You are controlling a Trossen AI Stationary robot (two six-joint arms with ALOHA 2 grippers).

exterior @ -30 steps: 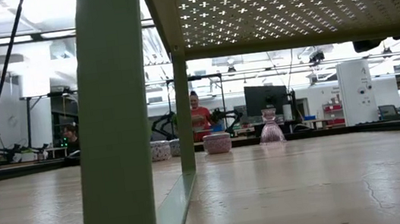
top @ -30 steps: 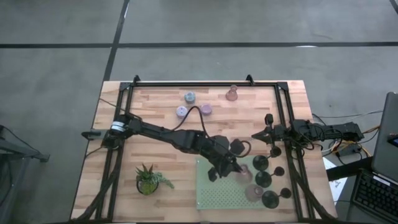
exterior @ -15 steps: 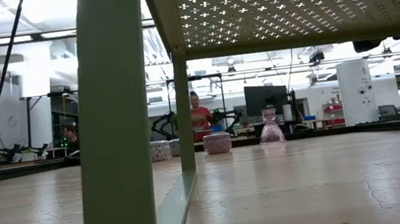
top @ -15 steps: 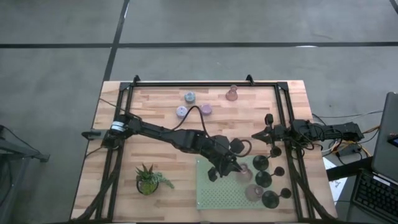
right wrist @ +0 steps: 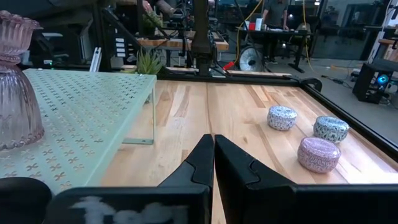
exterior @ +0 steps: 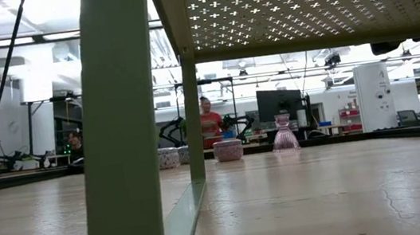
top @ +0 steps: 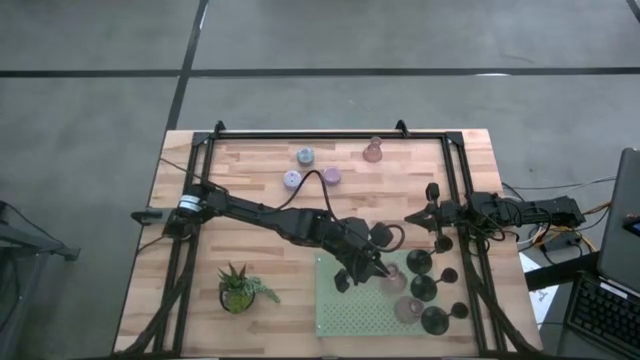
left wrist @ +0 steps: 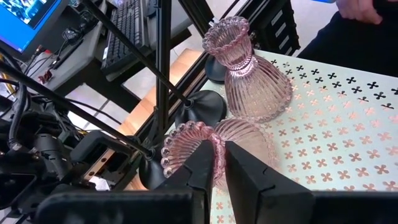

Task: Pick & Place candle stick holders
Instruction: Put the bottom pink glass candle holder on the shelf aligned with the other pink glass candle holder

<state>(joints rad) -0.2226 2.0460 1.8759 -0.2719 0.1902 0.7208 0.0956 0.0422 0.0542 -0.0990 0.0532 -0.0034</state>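
- Left arm stretched from the table's left edge diagonally toward the green perforated shelf [top: 350,310]; left gripper [top: 372,268] over the shelf's upper part.
- Fingers [left wrist: 202,165] nearly together, pinching the scalloped rim of a pink bell-shaped holder [left wrist: 214,149] that stands upright on the shelf.
- Second pink holder [left wrist: 245,78] upright just behind it on the shelf; black round-based holders [top: 425,290] clustered along the shelf's right side.
- Right arm parked at the table's right edge, right gripper [top: 440,222] near the frame rail, fingers closed together on nothing.
- Three short round holders [right wrist: 316,138] and one more pink holder [top: 373,151] well apart near the table's far edge; potted plant [top: 240,288] left of the shelf.
- No visible shift from the earlier frames: both arms and all holders in the same places.
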